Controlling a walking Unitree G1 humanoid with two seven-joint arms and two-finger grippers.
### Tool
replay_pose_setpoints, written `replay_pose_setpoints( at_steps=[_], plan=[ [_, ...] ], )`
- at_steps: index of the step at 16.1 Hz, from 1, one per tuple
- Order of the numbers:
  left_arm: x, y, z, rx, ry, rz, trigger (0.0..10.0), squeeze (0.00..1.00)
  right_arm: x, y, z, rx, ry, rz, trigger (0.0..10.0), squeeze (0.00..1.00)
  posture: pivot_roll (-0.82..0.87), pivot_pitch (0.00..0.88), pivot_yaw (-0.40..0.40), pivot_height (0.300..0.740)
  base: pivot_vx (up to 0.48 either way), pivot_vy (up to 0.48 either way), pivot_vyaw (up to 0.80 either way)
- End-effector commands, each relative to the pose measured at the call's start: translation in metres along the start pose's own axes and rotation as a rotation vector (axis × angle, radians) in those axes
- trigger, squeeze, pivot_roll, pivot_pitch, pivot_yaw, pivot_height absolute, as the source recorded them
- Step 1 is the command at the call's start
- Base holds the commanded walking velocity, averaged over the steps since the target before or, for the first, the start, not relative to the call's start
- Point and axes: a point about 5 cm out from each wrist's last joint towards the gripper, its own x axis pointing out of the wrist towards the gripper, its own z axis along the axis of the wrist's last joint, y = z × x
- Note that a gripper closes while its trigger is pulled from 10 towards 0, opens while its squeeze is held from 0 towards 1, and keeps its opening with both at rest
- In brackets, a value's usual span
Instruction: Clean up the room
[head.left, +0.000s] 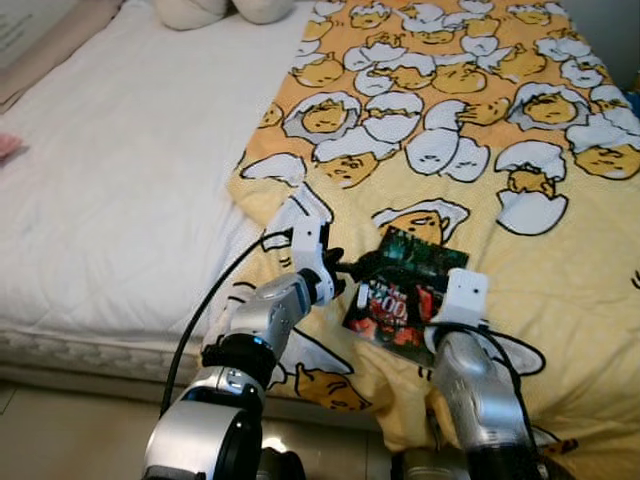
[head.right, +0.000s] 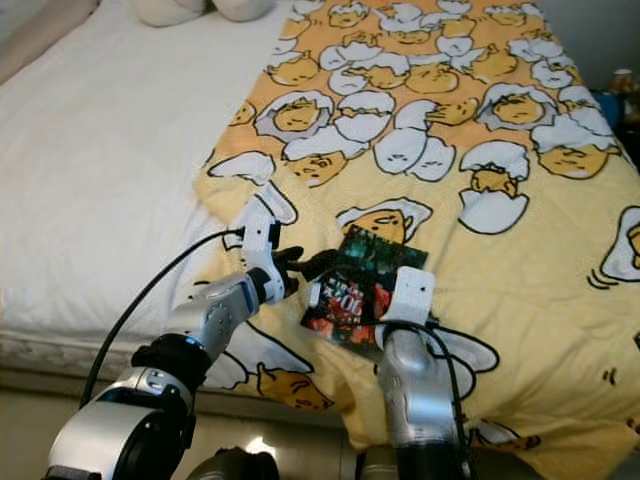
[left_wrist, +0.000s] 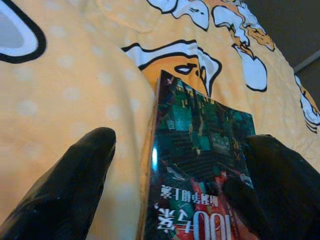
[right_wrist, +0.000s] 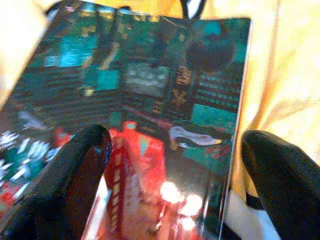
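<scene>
Bedding fills the scene: a yellow blanket (head.left: 520, 200) printed with egg figures covers the near and right part of the bed, with a white sheet (head.left: 110, 190) bare to the left. Nearest, the right gripper (right_wrist: 175, 165) hovers spread over the book (head.left: 400, 290), one finger above the cover, the other beyond its edge. The left gripper (left_wrist: 180, 170) is likewise spread, straddling the book's spine edge: one finger above the blanket, one above the cover. The book lies flat near the foot edge. Judgement: a flat book on soft bedding resists pinching; one finger should press into the blanket under the spine before closing. Pillows (head.left: 220, 10) lie far beyond.
</scene>
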Motion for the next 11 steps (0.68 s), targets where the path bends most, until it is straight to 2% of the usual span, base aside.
replay_pose_setpoints(
  at_steps=[1,3,5,7,11],
  plan=[
    [-0.001,0.0,0.001,0.021,-0.006,-0.002,10.0,0.0,-0.012,0.005,0.004,-0.044,-0.004,0.05,10.0,0.0,-0.19,0.082,0.086,0.723,0.0,0.0,0.0],
    [-0.002,0.001,0.0,0.02,-0.007,0.0,10.0,0.0,-0.019,-0.004,0.0,-0.037,0.03,0.063,10.0,0.0,-0.19,0.081,0.083,0.723,0.0,0.0,0.0],
    [-0.003,0.002,-0.002,0.019,-0.006,0.002,10.0,0.0,-0.025,-0.011,0.006,-0.025,0.026,0.077,10.0,0.0,-0.2,0.08,0.081,0.723,0.0,0.0,0.0],
    [-0.003,0.002,-0.003,0.018,-0.004,0.002,10.0,0.0,-0.028,-0.008,0.009,-0.019,0.021,0.104,10.0,0.0,-0.21,0.075,0.08,0.723,0.0,0.0,0.0],
    [-0.001,0.0,0.0,0.024,-0.006,-0.007,10.0,0.0,-0.019,0.002,-0.012,0.126,0.127,0.122,10.0,0.0,-0.19,0.065,0.092,0.723,0.0,0.0,0.0]
  ],
)
